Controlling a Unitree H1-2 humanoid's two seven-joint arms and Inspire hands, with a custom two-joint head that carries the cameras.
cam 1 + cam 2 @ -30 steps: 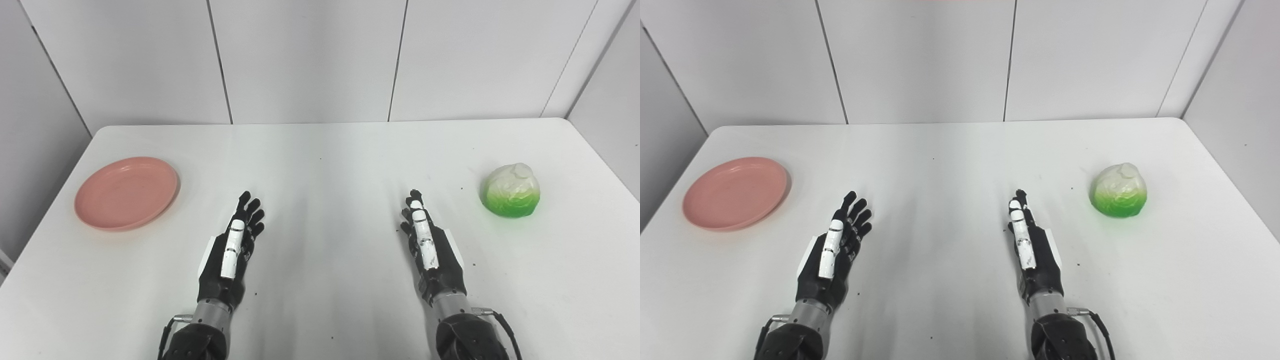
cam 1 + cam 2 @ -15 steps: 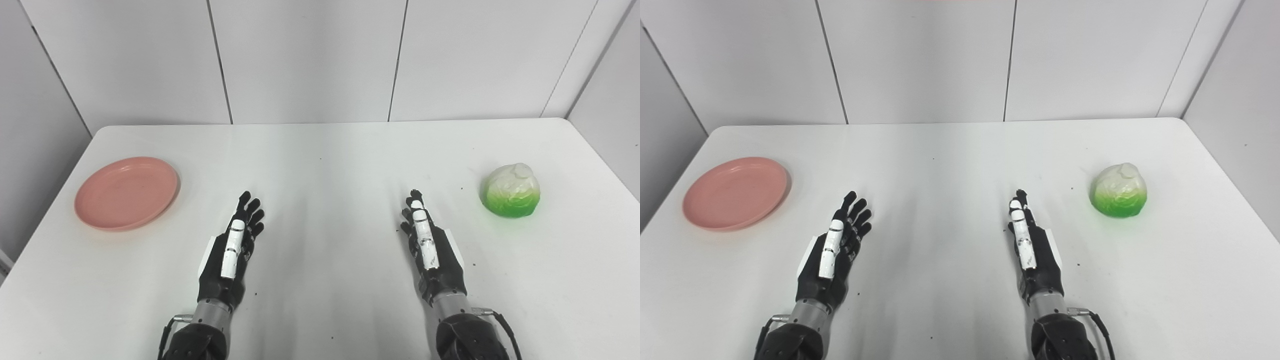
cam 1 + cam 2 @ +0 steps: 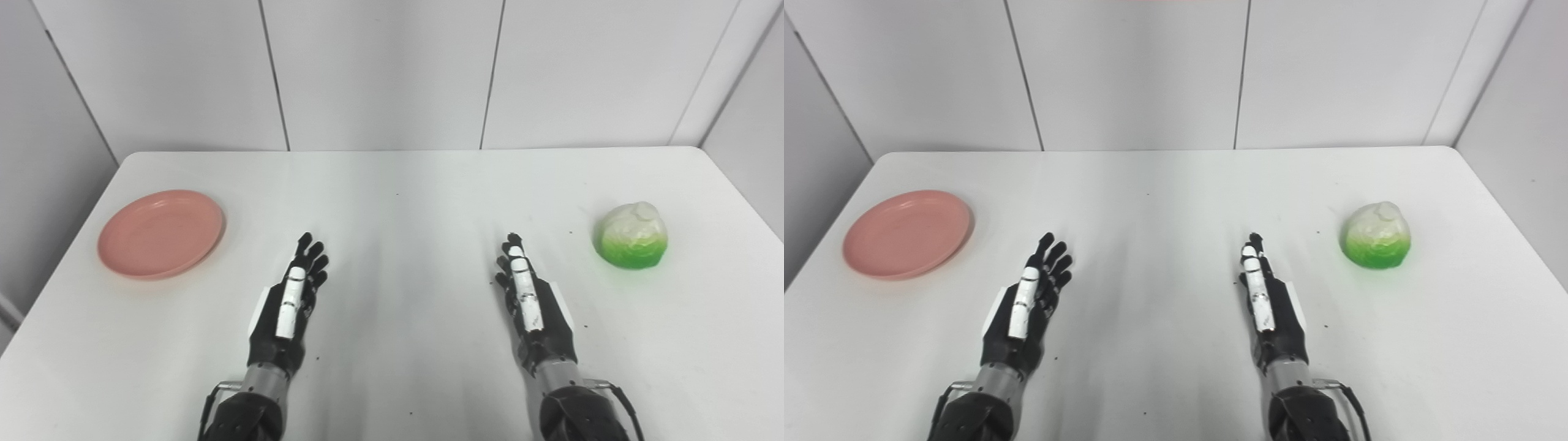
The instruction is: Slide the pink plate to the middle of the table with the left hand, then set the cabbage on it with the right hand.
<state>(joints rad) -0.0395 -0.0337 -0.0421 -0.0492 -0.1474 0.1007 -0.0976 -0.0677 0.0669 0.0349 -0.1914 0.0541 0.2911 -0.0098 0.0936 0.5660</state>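
Pink plate (image 3: pixel 161 234) sits near your desk's (image 3: pixel 404 184) left edge, cabbage (image 3: pixel 633 235) near the right edge, wide bare room between. Your left hand (image 3: pixel 288 312) and right hand (image 3: pixel 531 306) lie at the near edge, fingers straight, released, grasping nothing, well apart from both.

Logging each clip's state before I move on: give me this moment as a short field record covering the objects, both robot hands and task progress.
pink plate: left side of table, empty, untouched
cabbage: right side of table, apart from plate
table: white, middle bare
left robot hand: open, holds nothing, short of the plate
right robot hand: open, holds nothing, short of the cabbage
progress: plate not yet slid, cabbage not yet picked up
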